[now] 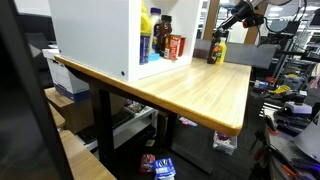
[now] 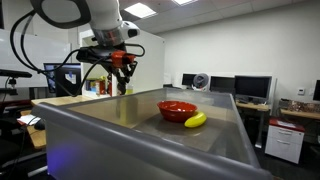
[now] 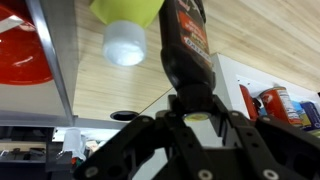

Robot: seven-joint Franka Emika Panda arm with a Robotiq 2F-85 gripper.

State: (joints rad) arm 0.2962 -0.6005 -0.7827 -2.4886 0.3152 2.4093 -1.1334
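- Jaws of the gripper [image 3: 190,118] are opening around the narrow top end of the dark bottle [image 3: 188,45]. The loosening grip is small and high on the bottle.
- Risk: the bottle could swing or slip out, since it is held only near the cap and the long body hangs below.
- Risk: the yellow container [image 3: 125,10] sits just beside the bottle, so any sideways move could knock it over.
- Risk: the white cabinet [image 1: 90,35] and the cans [image 3: 275,105] are close by and could be clipped on a swing that way.
- The bottle [image 1: 216,50] is at the far end of the wooden surface [image 1: 190,90]. Its base rests there.
- Arm pose: comes in from above, wrist pointing down at a slant, gripper [image 2: 122,72] tilted over the bottle.
- The red bowl [image 2: 178,110] and banana [image 2: 196,120] lie in the grey bin [image 2: 120,135], well apart from the gripper.
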